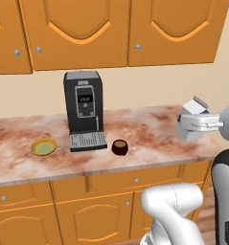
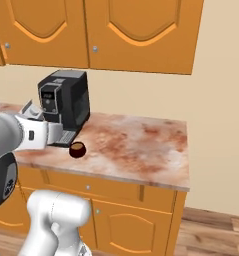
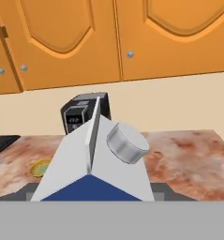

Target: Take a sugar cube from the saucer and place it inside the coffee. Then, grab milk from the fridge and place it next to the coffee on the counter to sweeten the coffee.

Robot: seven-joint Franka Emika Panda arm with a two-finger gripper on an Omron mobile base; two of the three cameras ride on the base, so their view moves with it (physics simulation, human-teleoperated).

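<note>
Milk (image 1: 193, 115) sits gripped in the pincer (image 1: 195, 125), held upright in the air in front of the counter (image 1: 149, 139); the coffee (image 1: 120, 147) stands down and ahead, just right of the coffee machine (image 1: 84, 110), so the carton must travel forward and down beside it.

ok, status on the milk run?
Gripper shut on milk carton, carried in front of the counter, short of the coffee cup. Not set down yet. Nothing blocking the spot beside the cup.
</note>
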